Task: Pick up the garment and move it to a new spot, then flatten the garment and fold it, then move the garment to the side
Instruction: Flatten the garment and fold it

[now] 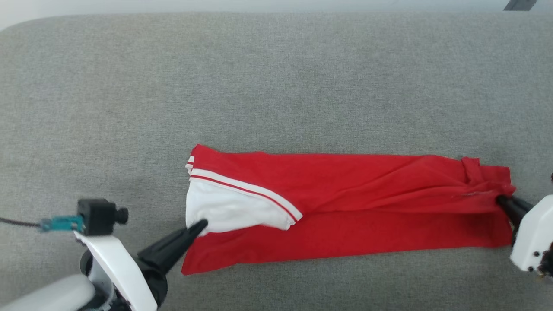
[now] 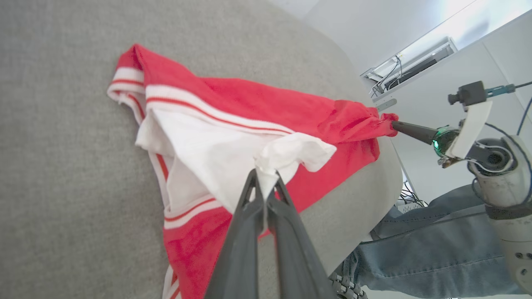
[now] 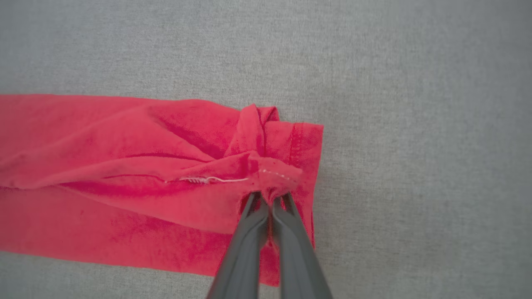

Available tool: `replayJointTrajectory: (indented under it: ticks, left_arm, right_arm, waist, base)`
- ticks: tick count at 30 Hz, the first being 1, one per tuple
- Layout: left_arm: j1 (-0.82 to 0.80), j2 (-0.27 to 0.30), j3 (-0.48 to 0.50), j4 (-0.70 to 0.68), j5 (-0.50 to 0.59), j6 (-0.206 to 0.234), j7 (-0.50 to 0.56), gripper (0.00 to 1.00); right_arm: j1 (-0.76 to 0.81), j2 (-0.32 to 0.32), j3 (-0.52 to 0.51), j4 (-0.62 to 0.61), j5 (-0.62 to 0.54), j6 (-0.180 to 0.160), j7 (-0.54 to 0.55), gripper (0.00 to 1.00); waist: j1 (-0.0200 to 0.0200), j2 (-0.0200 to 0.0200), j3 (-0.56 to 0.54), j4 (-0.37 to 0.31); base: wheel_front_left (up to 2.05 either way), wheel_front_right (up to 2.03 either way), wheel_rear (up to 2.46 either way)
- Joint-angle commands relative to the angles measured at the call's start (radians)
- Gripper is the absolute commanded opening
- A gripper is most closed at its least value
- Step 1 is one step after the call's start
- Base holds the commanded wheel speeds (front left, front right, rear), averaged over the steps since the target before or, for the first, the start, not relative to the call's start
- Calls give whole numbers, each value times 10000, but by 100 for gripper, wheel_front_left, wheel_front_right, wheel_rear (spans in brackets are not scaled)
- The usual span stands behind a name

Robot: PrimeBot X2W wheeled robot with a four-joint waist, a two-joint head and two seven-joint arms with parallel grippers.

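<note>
As judged from the lie of the cloth, stage: stood at the folding step, with a lengthwise fold apparently made and a white sleeve end [image 1: 229, 211] turned over onto the red body.
Garment [image 1: 367, 194]: lay as a long narrow band across the near part of the grey table [image 1: 276, 86], running left to right, mostly flat, bunched at the right end.
Done, by judgement: looked flattened and narrowed into a band; could not be confirmed as relocated.
Left to do, by judgement: needed the sleeve end settled, a crosswise fold to shorten the band, then transfer to the side.
Left pincer [image 1: 201, 224]: pressed together on a tuft of white sleeve cloth at the band's left end.
Left arm pose: extended from the near left, fingers slanted up and rightward toward the sleeve.
Right pincer [image 1: 501, 201]: pressed together on the gathered red hem at the band's right end.
Right arm pose: positioned at the right edge, fingers pointed left along the band, low over the table.
Cloth tension: showed creases fanning from the right grip toward the middle; judged lightly stretched between both grips.
Bystander: seen as a leg in jeans [image 2: 436, 257] beyond the table edge, apart from the garment.
</note>
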Motion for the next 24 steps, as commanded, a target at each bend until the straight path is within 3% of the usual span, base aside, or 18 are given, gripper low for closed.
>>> replayJointTrajectory:
  ticks: [1,10,11,12,13,14,16,24]
  left_arm:
    - [120,-88,13,74,99,20,-43,0]
    - [840,-1020,40,1586,480,20,-102,0]
    - [864,-1059,88,1673,551,20,-107,0]
    - [877,-1113,147,1743,609,20,-110,0]
    - [893,-1183,290,1822,654,20,-112,24]
    - [936,-1227,446,1919,782,20,-114,49]
    - [1133,-1325,734,2118,1139,20,-110,97]
    - [2679,-2158,2717,2214,2301,20,-111,100]
  right_arm:
    - [74,68,-9,30,-62,0,-75,0]
    - [-315,556,330,1544,-342,0,-1210,0]
    - [-342,547,373,1622,-338,0,-1318,18]
    - [-369,514,388,1663,-346,0,-1428,43]
    - [-382,483,376,1700,-321,0,-1501,83]
    - [-362,460,341,1680,-262,0,-1554,100]
    - [-237,417,174,1557,-118,0,-1617,100]
    - [342,360,-777,1421,318,0,-1302,100]
  waist:
    - [0,0,21,-10]
    - [0,0,86,-162]
    - [0,0,70,-164]
    - [0,0,53,-164]
    - [0,0,31,-151]
    - [0,0,7,-124]
    - [0,0,-76,-42]
    - [0,0,-535,511]
  base:
    - [0,0,0]
    - [0,0,0]
    - [0,0,0]
    - [0,0,0]
    - [0,0,0]
    - [0,0,0]
    - [0,0,0]
    - [0,0,0]
